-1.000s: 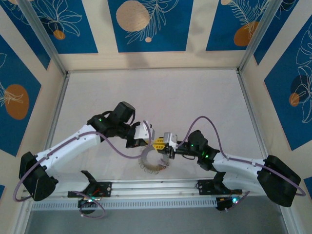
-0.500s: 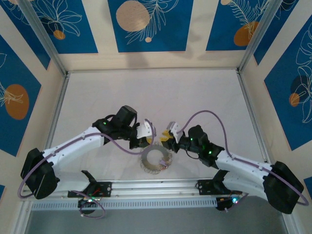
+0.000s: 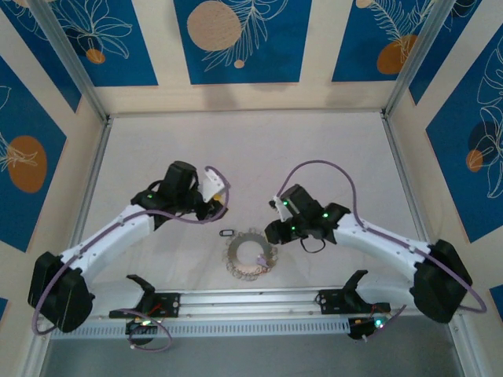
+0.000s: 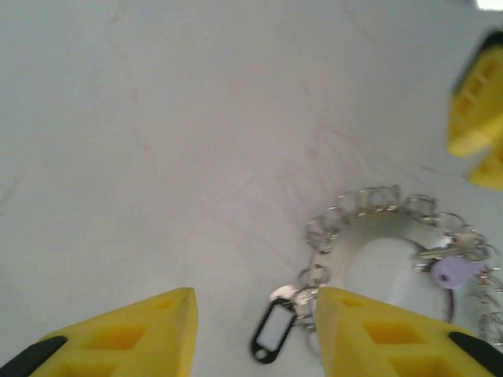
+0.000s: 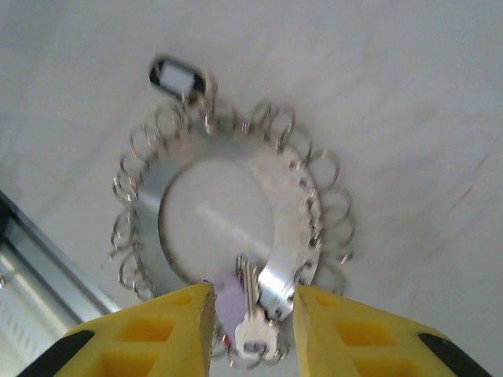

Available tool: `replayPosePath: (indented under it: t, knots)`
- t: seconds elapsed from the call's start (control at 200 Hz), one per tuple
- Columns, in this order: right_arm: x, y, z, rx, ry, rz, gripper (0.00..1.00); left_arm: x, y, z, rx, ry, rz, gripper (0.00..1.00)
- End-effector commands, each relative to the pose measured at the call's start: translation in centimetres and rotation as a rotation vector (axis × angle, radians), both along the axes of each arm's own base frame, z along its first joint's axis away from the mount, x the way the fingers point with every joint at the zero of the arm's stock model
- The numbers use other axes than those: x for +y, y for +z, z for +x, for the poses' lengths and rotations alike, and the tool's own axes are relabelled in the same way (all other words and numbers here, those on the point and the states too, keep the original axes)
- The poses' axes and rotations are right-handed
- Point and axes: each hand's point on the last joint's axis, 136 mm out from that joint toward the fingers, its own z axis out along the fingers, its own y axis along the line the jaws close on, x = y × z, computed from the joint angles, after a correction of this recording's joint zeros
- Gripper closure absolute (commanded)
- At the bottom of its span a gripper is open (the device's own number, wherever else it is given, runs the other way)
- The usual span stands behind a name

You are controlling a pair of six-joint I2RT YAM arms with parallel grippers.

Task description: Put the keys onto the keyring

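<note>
The keyring (image 3: 240, 253) is a flat grey ring fringed with small wire loops, lying on the table near the front; it shows too as keyring (image 5: 287, 192) and keyring (image 4: 369, 206). The lilac-headed key (image 5: 230, 305) lies across its near side beside a silver key (image 5: 256, 328). The dark-outlined oblong key (image 3: 226, 232) rests against the ring's far-left fringe, seen as oblong key (image 4: 271, 341) and oblong key (image 5: 177, 77). My left gripper (image 3: 217, 204) hangs back-left of the ring, open, left gripper (image 4: 255, 298) empty. My right gripper (image 3: 272, 232) stands open just right of the ring, right gripper (image 5: 253, 290) empty above the lilac key.
An aluminium rail (image 3: 251, 300) runs along the table's front edge just in front of the ring. Raised frame edges bound the white table at left (image 3: 93, 181) and right (image 3: 402, 181). The right gripper's yellow fingers (image 4: 475, 102) show at the far right of the left wrist view.
Both grippers opened and drew away from the keyring, the left back and to the left, the right down and to the right. The oblong key now lies free at the ring's edge.
</note>
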Motion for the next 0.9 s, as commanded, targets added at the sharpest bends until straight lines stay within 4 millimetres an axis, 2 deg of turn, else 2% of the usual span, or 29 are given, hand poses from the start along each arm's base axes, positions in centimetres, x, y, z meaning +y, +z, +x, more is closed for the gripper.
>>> replayPosePath:
  t: [0.0, 0.14, 0.435, 0.53, 0.73, 0.895]
  knots:
    - [-1.1, -1.9, -3.4, 0.173, 0.019, -0.135, 0.65, 1.9, 0.0, 1.0, -0.002, 0.11, -0.014, 0.54]
    - [-0.6, -3.3, -4.2, 0.242, 0.027, -0.22, 0.64, 3.5, -0.6, 1.9, -0.009, 0.182, -0.02, 0.53]
    - [0.8, -5.9, -4.9, 0.329, 0.018, -0.224, 0.62, 3.6, -0.9, 2.2, -0.026, 0.192, -0.039, 0.53]
    - [2.2, -6.3, -4.3, 0.33, 0.013, -0.168, 0.62, 3.7, -0.8, 2.3, -0.028, 0.2, -0.044, 0.52]
    - [4.3, -6.8, -1.4, 0.291, -0.021, -0.115, 0.66, 4.2, -0.9, 2.4, -0.02, 0.235, -0.054, 0.52]
    - [6.7, -6.2, 1.2, 0.26, -0.012, -0.055, 0.66, 4.7, -0.8, 2.8, -0.026, 0.271, -0.06, 0.52]
